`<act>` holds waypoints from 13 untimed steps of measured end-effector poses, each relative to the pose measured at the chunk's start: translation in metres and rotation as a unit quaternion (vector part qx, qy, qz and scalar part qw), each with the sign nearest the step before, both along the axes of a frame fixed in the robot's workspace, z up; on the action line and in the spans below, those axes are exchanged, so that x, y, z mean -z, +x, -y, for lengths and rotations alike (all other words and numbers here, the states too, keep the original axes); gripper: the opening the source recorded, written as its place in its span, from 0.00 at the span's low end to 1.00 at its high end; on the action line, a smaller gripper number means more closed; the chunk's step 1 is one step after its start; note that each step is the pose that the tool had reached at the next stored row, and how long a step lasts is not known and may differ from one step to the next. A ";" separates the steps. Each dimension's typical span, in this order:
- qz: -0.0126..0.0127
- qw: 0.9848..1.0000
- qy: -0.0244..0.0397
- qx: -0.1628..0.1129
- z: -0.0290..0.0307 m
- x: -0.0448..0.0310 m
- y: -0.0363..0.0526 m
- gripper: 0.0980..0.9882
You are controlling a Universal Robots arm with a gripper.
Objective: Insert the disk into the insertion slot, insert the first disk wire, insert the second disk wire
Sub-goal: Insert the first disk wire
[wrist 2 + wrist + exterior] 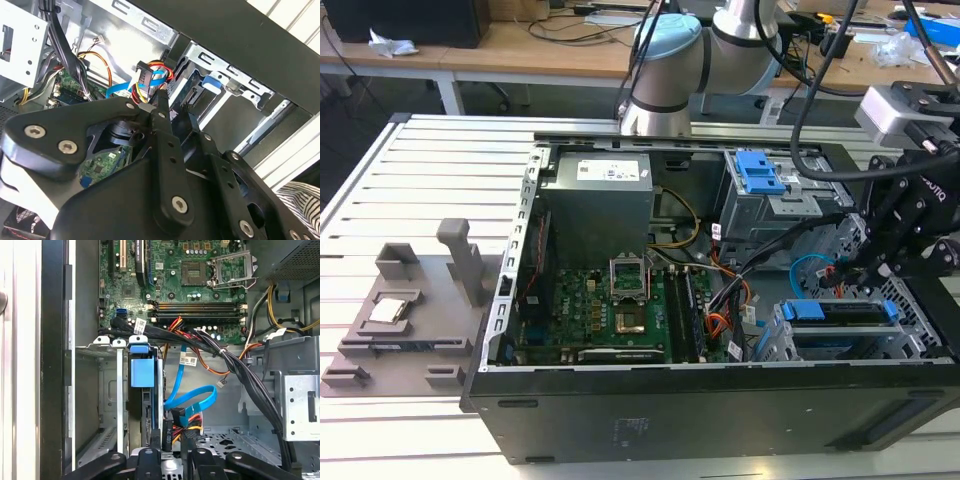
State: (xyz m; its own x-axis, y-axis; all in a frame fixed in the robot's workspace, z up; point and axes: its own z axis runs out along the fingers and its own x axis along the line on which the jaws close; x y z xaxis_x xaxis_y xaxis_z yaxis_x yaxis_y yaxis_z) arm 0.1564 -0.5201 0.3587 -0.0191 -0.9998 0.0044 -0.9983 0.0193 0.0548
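Note:
The disk (840, 314), silver in a bright blue carrier, sits in the insertion slot (790, 345), the perforated grey cage at the case's front on the exterior view's right. In the first wrist view the disk (143, 373) stands on edge inside the insertion slot (107, 390). My gripper (867, 268) hangs just behind the disk. Its fingers (150, 460) are part open around the black plug (167, 434) of a disk wire with red, yellow and black leads. The second wrist view shows the plug (145, 70) at my gripper (162, 102), close to the disk's rear edge. A blue flat wire (192, 400) loops beside it.
A taller grey cage with a blue latch (760, 172) stands behind the gripper. A thick black cable bundle (240, 370) crosses the bay. The motherboard (620, 310) and power supply (595, 205) fill the case's left half in the exterior view. A grey fixture (410, 300) lies on the table at the exterior view's left.

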 end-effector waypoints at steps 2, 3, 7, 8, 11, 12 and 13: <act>0.000 1.000 0.000 0.000 0.0000 0.0000 0.0000 0.14; 0.000 1.000 0.000 0.000 0.0000 0.0000 0.0000 0.14; 0.000 1.000 0.000 0.000 0.0024 0.0001 0.0001 0.07; 0.000 1.000 0.000 0.000 0.0072 0.0001 0.0000 0.07; 0.000 1.000 -0.001 0.000 0.0176 0.0003 0.0001 0.07; 0.000 1.000 -0.001 0.000 0.0178 0.0010 0.0004 0.07; 0.000 1.000 -0.002 0.000 0.0179 0.0018 0.0011 0.07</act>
